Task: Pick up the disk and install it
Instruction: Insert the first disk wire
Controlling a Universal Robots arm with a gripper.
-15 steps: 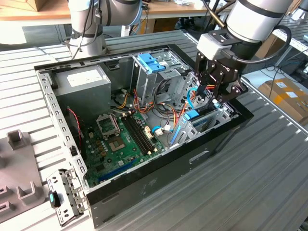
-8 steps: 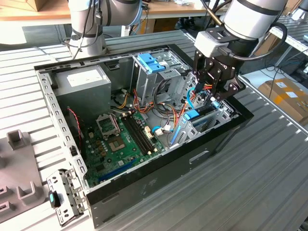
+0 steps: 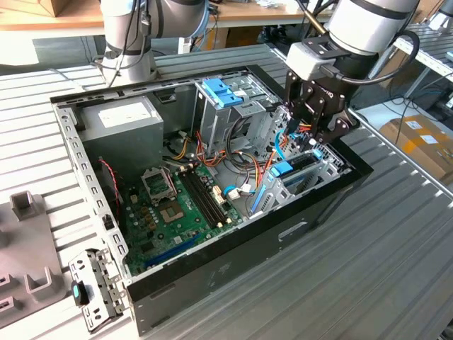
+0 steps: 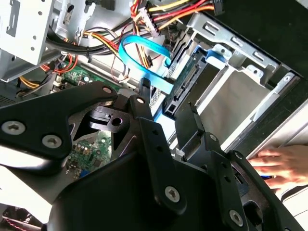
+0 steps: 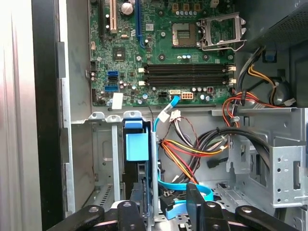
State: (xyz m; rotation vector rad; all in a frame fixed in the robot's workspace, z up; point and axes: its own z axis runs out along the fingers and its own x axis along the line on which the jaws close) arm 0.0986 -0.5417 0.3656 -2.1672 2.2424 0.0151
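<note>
Fingers [image 4: 151, 139] on my gripper [image 3: 313, 138] are spread apart, two black bars with a clear gap between them. I see nothing clamped in that gap. From the exterior view I have the gripper hanging right over the drive cage [image 3: 318, 180], at one end of the open computer case [image 3: 233, 262].

The disk [image 5: 135, 144] stands on edge inside the drive cage. The bright blue end of its carrier faces my first wrist view, with a thin metal wall of the cage close beside it. In that view one fingertip lines up with the disk's slot and the other sits on the far side of the cage wall. In the second wrist view I see the disk [image 4: 183, 84] as a dark connector edge with a strip of green board, blue frame along one side. It lies just past my fingertips. I cannot tell whether either finger touches it.

A flat blue cable [image 4: 139, 48] loops across the mouth of the drive cage and runs down toward the disk's connector edge, passing between my fingers. A bundle of red, yellow and black wires [image 5: 187, 149] lies just beside the drive cage. The green motherboard [image 5: 159, 48] lies flat on the case floor next to the drive cage. The grey power supply [image 3: 120, 124] sits well apart from the drive cage, at the opposite end of the case.

A person's hand [image 4: 281, 163] rests near the outer side of the drive cage, by the case rim.
</note>
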